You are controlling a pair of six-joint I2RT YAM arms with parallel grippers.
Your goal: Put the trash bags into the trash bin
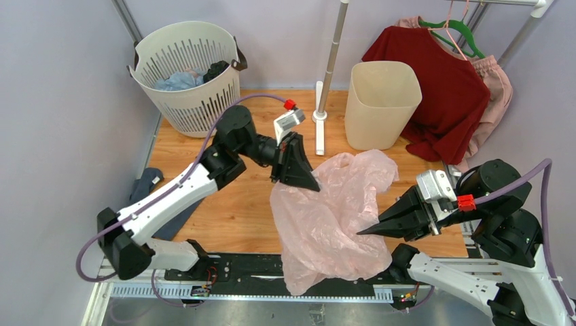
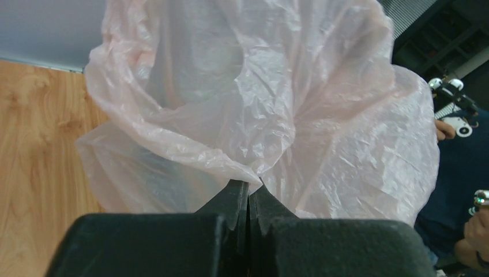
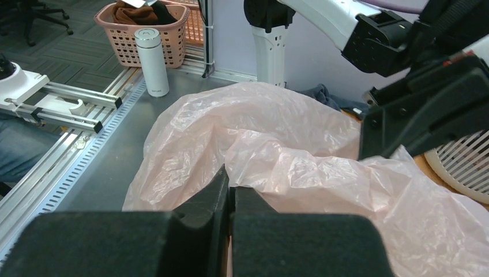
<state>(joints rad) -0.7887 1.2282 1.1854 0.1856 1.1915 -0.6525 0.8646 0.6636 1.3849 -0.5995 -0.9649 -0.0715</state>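
jaws pressed together on the pink bag (image 1: 333, 210)
left gripper (image 1: 314, 187) pinches its far edge, right gripper (image 1: 360, 233) its right side; the bin (image 1: 380, 102) stands apart.

The trash bags (image 1: 333, 217) are thin, crinkly, glossy plastic; the trash bin (image 1: 382, 102) smooth matt plastic; the table (image 1: 238, 210) grained wood.

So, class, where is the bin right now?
In the top view the bin stands upright at the back right, between the pole and the red shirt.
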